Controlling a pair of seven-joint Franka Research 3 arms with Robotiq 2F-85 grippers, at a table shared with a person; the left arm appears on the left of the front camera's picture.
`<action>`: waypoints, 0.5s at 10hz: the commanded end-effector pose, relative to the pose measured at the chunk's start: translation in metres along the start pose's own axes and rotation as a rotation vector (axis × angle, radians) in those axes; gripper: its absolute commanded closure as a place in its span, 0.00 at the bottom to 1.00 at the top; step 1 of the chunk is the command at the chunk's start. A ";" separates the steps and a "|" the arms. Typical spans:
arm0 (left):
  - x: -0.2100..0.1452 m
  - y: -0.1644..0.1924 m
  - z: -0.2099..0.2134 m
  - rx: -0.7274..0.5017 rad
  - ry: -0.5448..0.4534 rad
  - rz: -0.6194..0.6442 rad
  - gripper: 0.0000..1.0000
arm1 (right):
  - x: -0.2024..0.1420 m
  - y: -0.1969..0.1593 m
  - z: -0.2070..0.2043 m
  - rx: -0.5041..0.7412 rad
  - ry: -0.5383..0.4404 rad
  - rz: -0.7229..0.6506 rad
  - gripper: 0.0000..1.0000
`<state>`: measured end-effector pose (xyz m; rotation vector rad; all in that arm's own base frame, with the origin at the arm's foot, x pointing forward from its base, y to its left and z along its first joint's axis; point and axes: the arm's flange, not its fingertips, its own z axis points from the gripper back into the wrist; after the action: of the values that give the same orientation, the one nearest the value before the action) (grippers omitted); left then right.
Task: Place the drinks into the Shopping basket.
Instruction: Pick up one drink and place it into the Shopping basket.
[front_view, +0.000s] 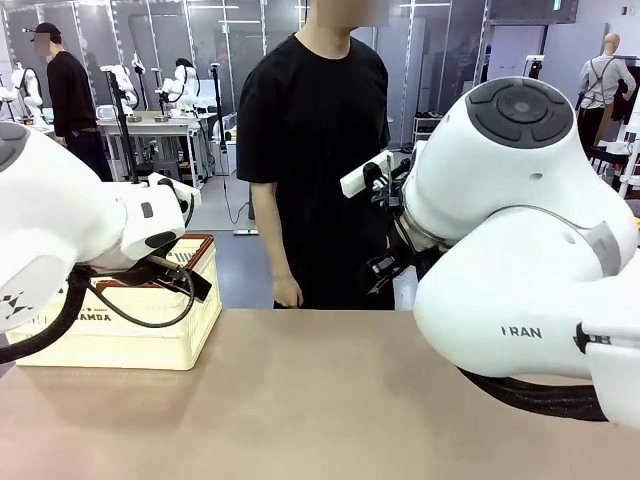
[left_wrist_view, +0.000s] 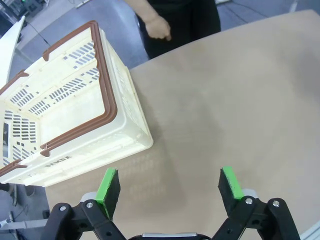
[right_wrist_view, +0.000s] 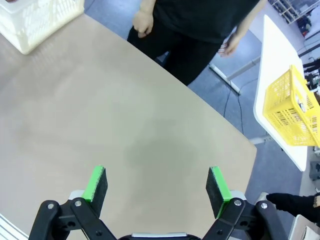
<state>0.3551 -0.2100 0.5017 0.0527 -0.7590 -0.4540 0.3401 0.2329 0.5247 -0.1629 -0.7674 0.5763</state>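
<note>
- Your cream-white slotted plastic shopping basket (front_view: 150, 345), brown-rimmed, stands upright on the tan table (front_view: 320, 410), left side.
- Your left gripper (left_wrist_view: 170, 181) hangs just beside that basket, jaws spread wide, nothing held.
- A person (front_view: 315, 150) stands at the far edge.
- Your right gripper (right_wrist_view: 156, 180) hangs over bare tabletop, equally wide, nothing held.

Tan worktop (front_view: 300, 400) across the lower half of the front view, matte in finish. Behind its far edge, at centre, a person in a black T-shirt (front_view: 310, 140), standing close against it. Grey floor (front_view: 235, 270) beyond. In the upper left, farther off, a second person in black with a cap (front_view: 70, 95) beside a workbench (front_view: 160, 128). At the right edge of the right wrist view, a yellow mesh basket (right_wrist_view: 290, 107) on a white side table (right_wrist_view: 272, 65) (well apart from the worktop).
</note>
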 end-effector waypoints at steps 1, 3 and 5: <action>-0.041 0.023 -0.014 0.038 0.081 -0.042 0.00 | -0.028 -0.021 -0.020 -0.024 0.024 -0.050 0.00; -0.082 0.064 -0.040 0.030 0.220 0.006 0.00 | -0.058 -0.045 -0.044 -0.027 0.099 -0.136 0.00; -0.124 0.088 -0.054 0.029 0.292 0.047 0.00 | -0.092 -0.063 -0.070 -0.020 0.188 -0.240 0.00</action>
<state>0.4030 -0.1150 0.4378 0.1171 -0.5002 -0.3808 0.3790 0.1486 0.4678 -0.1623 -0.6214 0.3921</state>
